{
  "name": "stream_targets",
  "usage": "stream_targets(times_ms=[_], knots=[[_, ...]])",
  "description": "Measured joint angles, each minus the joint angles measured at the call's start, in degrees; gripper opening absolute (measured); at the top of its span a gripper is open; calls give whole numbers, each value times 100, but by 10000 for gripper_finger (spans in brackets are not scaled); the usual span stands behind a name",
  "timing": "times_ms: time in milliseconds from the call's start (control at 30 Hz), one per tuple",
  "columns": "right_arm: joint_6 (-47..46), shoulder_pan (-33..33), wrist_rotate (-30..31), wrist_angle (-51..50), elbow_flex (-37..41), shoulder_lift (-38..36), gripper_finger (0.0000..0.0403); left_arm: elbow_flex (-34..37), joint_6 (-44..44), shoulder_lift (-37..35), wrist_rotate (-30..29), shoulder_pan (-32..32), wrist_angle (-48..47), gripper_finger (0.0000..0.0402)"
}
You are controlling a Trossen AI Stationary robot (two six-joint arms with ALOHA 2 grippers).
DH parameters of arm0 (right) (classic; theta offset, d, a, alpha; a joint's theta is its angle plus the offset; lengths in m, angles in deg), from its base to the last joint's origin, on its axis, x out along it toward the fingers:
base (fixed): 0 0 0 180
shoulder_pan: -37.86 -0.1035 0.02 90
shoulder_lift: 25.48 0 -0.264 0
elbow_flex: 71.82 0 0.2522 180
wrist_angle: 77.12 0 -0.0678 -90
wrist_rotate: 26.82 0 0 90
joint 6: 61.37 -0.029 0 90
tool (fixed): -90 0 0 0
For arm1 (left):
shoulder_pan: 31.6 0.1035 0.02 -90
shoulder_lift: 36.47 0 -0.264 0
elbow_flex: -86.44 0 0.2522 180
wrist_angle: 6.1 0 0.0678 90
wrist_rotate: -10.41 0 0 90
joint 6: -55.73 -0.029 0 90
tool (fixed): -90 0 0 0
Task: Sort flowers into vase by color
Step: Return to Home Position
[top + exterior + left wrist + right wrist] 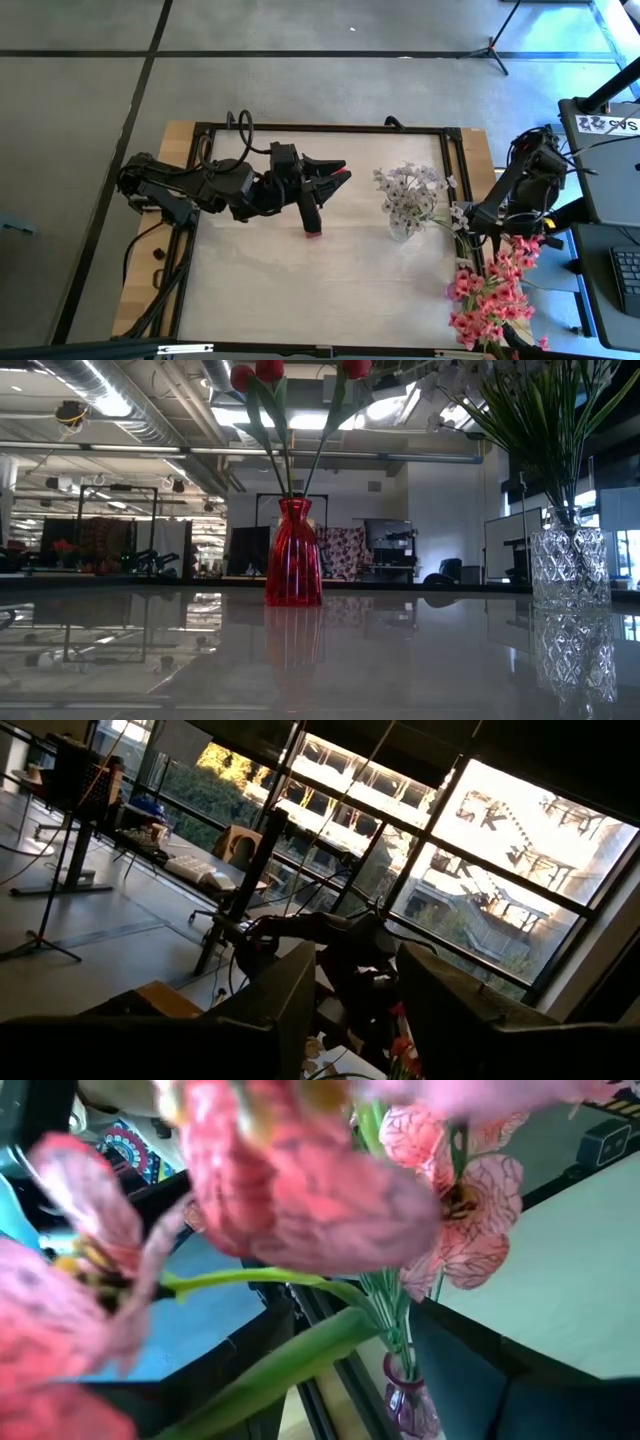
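In the low view a red vase (293,555) stands upright on the table and holds three red tulips (270,370). From above, my left gripper (302,185) is over that vase, open and holding nothing; two blooms (343,172) fan out past it. A clear glass vase (568,565) with whitish sprigs (405,190) stands to the right. Pink sprays (490,295) stand in a pink vase (408,1405) at the table's right near corner. My right gripper (472,222) is above that edge and looks open (400,1425). Pink blooms (300,1190) fill its wrist view.
A black frame (320,128) runs round the white table top. The right arm's base and a desk with a keyboard (625,275) stand past the right edge. Cables (160,250) lie along the left edge. Bare table lies between the vases and the near edge.
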Motion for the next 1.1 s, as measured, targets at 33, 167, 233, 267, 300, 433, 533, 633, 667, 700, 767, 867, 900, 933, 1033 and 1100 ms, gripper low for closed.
stream_targets(times_ms=[33, 167, 233, 267, 300, 433, 533, 633, 667, 700, 767, 867, 900, 933, 1033, 1100], knots=[[-2, 2, 0, -26, 0, -65, 200, 0, 0, 0, 0, 0, -2, 141], [-28, 1, 143, -231, 0, -347, 200, 0, 0, 0, 0, 0, 2, 141], [-38, 2, 296, -342, 0, -485, 200, 0, 0, 0, 0, 0, 2, 141], [-44, 0, 358, -393, 0, -548, 200, 0, 0, 0, 0, 0, 4, 141], [-47, 0, 404, -453, 0, -606, 200, 0, 0, 0, 0, 0, 14, 141], [-191, 0, 580, -760, 0, -815, 200, 0, -2, 0, 0, 0, 24, 141], [-279, 0, 644, -948, 0, -900, 200, 0, -2, 0, 0, 0, 24, 141], [-303, 0, 709, -1170, 0, -925, 200, 0, -31, 0, -2, 0, 24, 141], [-304, 1, 723, -1249, 0, -929, 200, 0, -37, 0, 0, 0, 24, 141], [-304, 0, 755, -1317, 0, -929, 200, 0, -37, 0, -2, 0, 24, 141], [-304, 0, 846, -1512, 0, -929, 200, 0, -37, 0, -2, 0, 23, 141], [-310, 0, 974, -1653, 0, -941, 200, 0, -37, 0, -2, 0, 22, 141], [-309, 0, 998, -1678, 0, -964, 200, 0, -37, 0, -2, 0, 22, 141], [-308, 0, 1032, -1711, 0, -998, 200, 0, -39, 0, 0, 0, 22, 141], [-346, 1, 1209, -1780, 0, -1182, 200, 0, -37, 0, -2, 0, 22, 141], [-441, 1, 1350, -1786, 0, -1365, 200, 0, -37, 0, 0, 0, 22, 141]])
